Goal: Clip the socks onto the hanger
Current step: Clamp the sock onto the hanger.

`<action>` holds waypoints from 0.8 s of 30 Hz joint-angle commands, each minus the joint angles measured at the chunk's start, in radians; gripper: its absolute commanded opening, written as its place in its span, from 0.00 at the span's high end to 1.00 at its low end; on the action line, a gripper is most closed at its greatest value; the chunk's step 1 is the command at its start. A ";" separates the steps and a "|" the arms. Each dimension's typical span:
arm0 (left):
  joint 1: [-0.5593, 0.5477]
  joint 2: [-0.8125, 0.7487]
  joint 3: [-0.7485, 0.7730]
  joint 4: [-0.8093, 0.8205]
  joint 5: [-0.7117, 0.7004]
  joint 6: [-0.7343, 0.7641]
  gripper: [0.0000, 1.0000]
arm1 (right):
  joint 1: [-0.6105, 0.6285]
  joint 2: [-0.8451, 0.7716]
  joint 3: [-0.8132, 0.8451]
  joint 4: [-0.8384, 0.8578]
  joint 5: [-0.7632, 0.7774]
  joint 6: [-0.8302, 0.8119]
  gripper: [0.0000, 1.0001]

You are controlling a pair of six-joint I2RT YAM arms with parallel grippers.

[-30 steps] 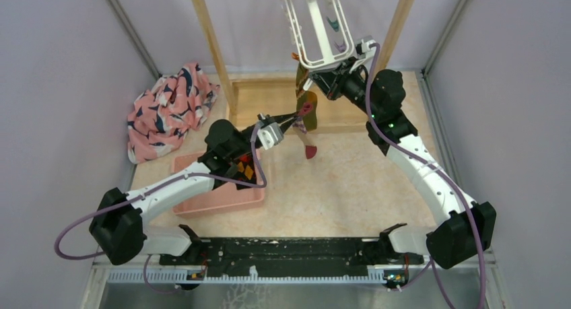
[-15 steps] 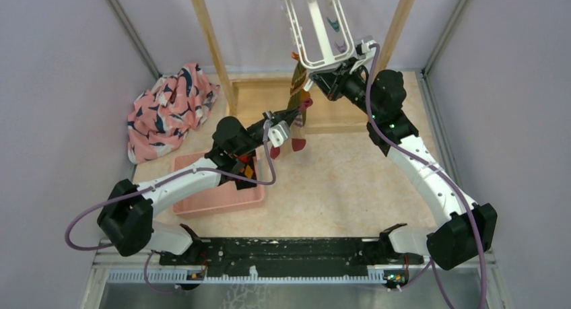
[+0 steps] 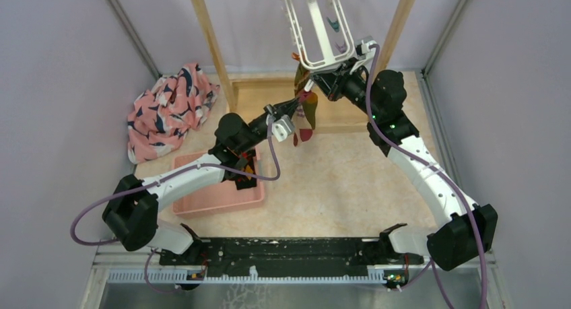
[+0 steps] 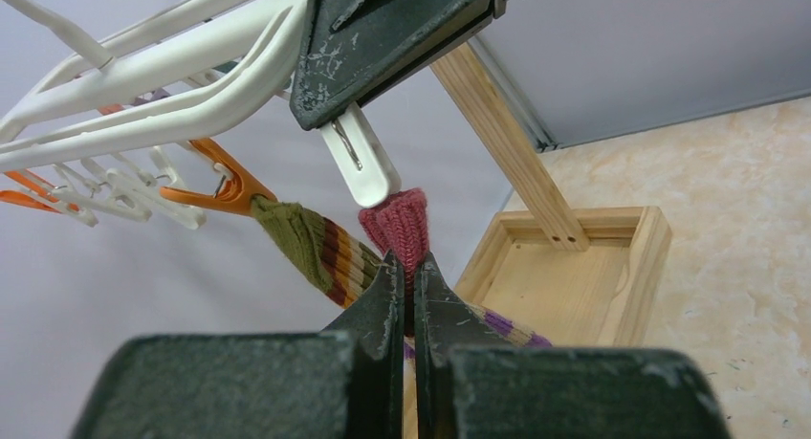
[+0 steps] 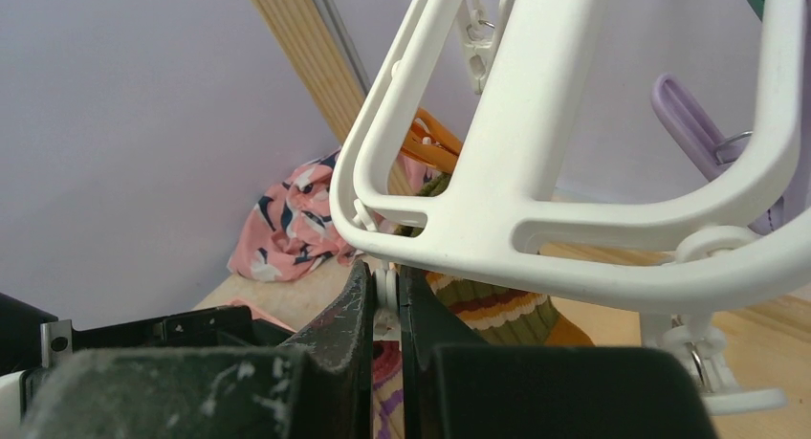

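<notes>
Socks [image 4: 301, 243], two at one hanger [image 5: 521, 104] (one clipped), one in basket [image 3: 209, 202]

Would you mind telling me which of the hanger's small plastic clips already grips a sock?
The orange plastic clip: it bites the olive-green striped sock. The white clip beside it sits just above a red knitted sock cuff.
</notes>
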 commanded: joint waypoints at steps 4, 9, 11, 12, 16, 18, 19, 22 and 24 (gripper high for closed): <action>0.005 -0.008 0.025 0.080 -0.014 0.023 1.00 | 0.013 -0.004 -0.009 -0.133 -0.064 -0.011 1.00; 0.005 -0.001 0.025 0.097 -0.018 0.019 1.00 | 0.012 -0.001 -0.010 -0.132 -0.065 -0.009 1.00; 0.005 0.003 0.024 0.105 -0.015 0.018 1.00 | 0.013 -0.001 -0.012 -0.132 -0.064 -0.009 1.00; 0.005 0.003 0.025 0.107 -0.013 0.014 1.00 | 0.013 0.000 -0.011 -0.132 -0.063 -0.010 1.00; 0.005 -0.001 0.025 0.113 -0.004 0.004 1.00 | 0.012 0.008 -0.011 -0.131 -0.062 -0.010 1.00; 0.003 -0.002 0.026 0.116 -0.004 0.001 1.00 | 0.013 0.011 -0.011 -0.128 -0.066 -0.008 1.00; 0.003 0.000 0.026 0.116 -0.003 0.000 1.00 | 0.013 0.013 -0.010 -0.126 -0.069 -0.007 1.00; 0.003 0.014 0.032 0.117 -0.005 0.002 1.00 | 0.013 0.014 -0.010 -0.126 -0.070 -0.006 1.00; 0.003 0.027 0.035 0.126 0.000 -0.006 1.00 | 0.013 0.010 -0.009 -0.130 -0.069 -0.006 1.00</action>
